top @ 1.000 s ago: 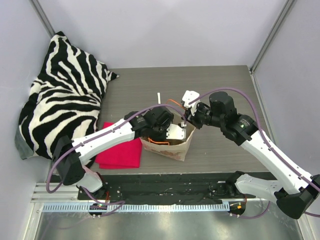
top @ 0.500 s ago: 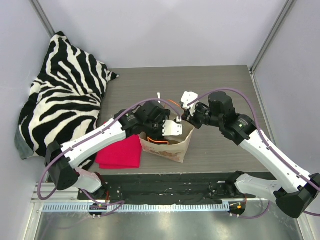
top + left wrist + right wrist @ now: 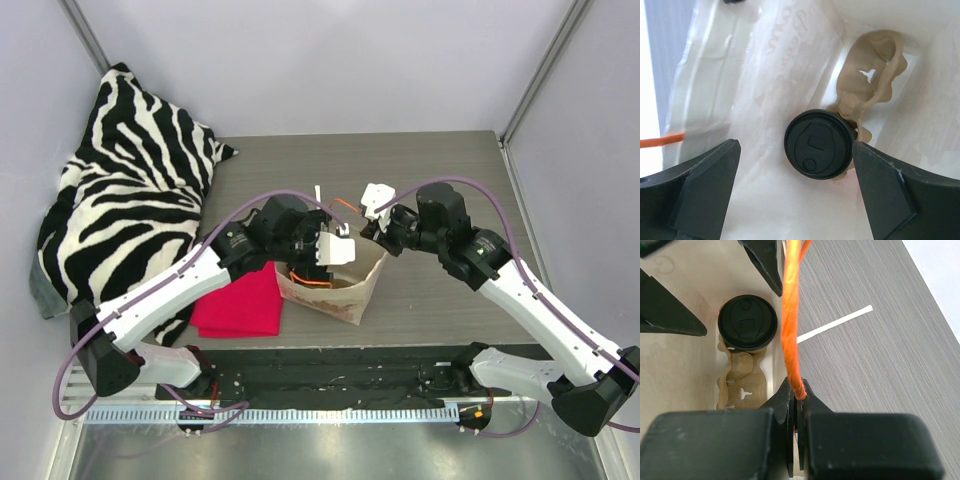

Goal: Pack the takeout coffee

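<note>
Grey wood-grain surface (image 3: 440,170) inside a pale-walled booth, with a big zebra pillow (image 3: 130,190) slumped along the left of the overhead view and a pink cloth (image 3: 240,305) lying flat just below and right of it. Right next to the cloth, near the middle of the frame, stands a paper bag (image 3: 335,300) with both arms meeting over its mouth. The coffee (image 3: 818,143) is down inside the bag, so only its round black lid shows, sitting at one end of a tan pulp carrier (image 3: 875,75), looks like in one of its pockets. The left fingers (image 3: 705,195) are spread wide, one either side of the lid and above it, not touching anything. The right fingers (image 3: 865,450) are pinched tight on the bag's orange handle (image 3: 791,315), which runs up taut from them. There's also a thin white strip (image 3: 835,325) on the surface just beyond the bag.
</note>
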`<state>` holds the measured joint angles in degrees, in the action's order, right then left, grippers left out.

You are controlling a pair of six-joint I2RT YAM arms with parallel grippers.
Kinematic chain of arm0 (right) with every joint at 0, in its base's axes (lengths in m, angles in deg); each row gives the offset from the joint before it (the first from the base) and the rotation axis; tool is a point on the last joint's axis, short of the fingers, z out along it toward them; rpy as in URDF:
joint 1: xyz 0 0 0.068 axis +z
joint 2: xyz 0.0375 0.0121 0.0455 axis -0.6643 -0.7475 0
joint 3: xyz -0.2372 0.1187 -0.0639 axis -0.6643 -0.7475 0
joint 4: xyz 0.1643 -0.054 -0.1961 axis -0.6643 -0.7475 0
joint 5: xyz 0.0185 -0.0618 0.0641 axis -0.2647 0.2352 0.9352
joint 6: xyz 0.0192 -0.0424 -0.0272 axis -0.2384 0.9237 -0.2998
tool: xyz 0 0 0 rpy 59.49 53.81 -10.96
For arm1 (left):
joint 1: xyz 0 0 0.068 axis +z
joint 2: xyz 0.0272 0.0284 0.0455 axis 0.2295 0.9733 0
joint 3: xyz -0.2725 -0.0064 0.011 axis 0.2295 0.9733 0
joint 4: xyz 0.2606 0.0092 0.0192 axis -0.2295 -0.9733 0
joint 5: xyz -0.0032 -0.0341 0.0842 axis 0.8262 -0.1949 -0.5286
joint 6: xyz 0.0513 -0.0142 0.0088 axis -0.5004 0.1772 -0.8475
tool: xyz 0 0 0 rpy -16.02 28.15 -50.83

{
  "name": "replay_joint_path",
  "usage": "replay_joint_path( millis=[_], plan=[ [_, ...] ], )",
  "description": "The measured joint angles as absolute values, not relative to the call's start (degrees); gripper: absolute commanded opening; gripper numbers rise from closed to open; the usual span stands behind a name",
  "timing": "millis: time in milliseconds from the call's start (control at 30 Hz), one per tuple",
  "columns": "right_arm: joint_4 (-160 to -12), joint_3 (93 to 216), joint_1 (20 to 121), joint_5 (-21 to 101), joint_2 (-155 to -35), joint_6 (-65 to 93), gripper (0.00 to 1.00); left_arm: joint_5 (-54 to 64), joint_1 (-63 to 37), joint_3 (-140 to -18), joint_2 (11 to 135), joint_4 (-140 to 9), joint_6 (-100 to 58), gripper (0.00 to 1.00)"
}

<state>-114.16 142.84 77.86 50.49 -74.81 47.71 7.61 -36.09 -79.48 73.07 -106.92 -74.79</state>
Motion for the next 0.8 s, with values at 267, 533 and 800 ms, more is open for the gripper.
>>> replay_joint_path(
  millis=[267, 533, 800],
  plan=[
    [-114.2, 142.8, 77.6, 50.5, -74.9, 47.7, 0.01, 8.1, -35.6, -79.0, 72.5, -103.4, -73.5, 0.94],
    [-114.1, 142.8, 77.1, 50.5, -75.6, 47.7, 0.01, 11.3, -33.9, -74.2, 67.5, -98.6, -72.5, 0.92],
    [-113.8, 142.8, 77.0, 50.6, -75.9, 47.7, 0.01, 13.2, -33.8, -70.9, 62.3, -90.9, -71.5, 0.93]
  ],
)
